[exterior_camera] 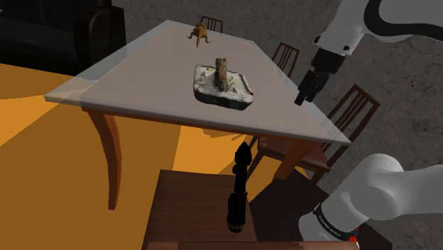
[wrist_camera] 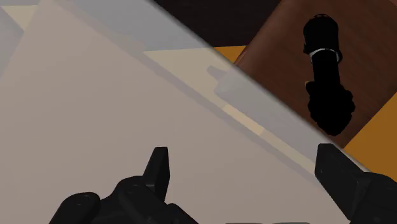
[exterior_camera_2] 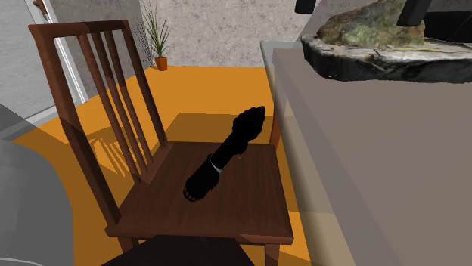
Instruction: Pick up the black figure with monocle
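The black figure point(exterior_camera: 238, 186) is a long dark shape lying on the seat of a wooden chair point(exterior_camera: 186, 206) below the table's near edge. In the second exterior view the figure point(exterior_camera_2: 225, 153) lies diagonally across the seat point(exterior_camera_2: 242, 204), with a thin pale ring around its middle. My gripper point(exterior_camera: 305, 91) hangs above the table's corner at the shoulder view's right, well above the figure. In the wrist view my gripper point(wrist_camera: 245, 172) is open over the tabletop, and the figure point(wrist_camera: 326, 73) lies beyond the table's edge, ahead of one finger.
The grey table point(exterior_camera: 142, 78) carries a rocky tray point(exterior_camera: 223, 87) with a brown piece on it and a small tan animal figure point(exterior_camera: 199, 32) at its far end. More wooden chairs point(exterior_camera: 348, 113) stand around the table. A dark sofa point(exterior_camera: 57, 32) sits behind.
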You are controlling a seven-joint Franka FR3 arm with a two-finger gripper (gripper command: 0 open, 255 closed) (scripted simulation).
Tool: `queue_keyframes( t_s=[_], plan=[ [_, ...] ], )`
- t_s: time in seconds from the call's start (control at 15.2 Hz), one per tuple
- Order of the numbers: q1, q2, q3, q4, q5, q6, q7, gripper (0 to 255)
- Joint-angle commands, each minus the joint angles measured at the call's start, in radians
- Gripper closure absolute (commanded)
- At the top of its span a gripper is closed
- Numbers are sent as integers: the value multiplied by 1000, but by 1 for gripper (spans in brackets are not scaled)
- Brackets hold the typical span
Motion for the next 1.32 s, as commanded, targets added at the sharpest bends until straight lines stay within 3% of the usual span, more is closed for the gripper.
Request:
queue_keyframes(
  t_s=[0.0,0.33,0.66,0.99,1.25],
  plan=[
    [0,0,0,0,0,0,0,0],
    [5,-193,106,-232,87,149,150,0],
    [42,-347,256,-424,206,300,314,0],
    [113,-422,466,-563,357,476,503,0],
    [165,-384,677,-621,488,653,668,0]
  ],
)
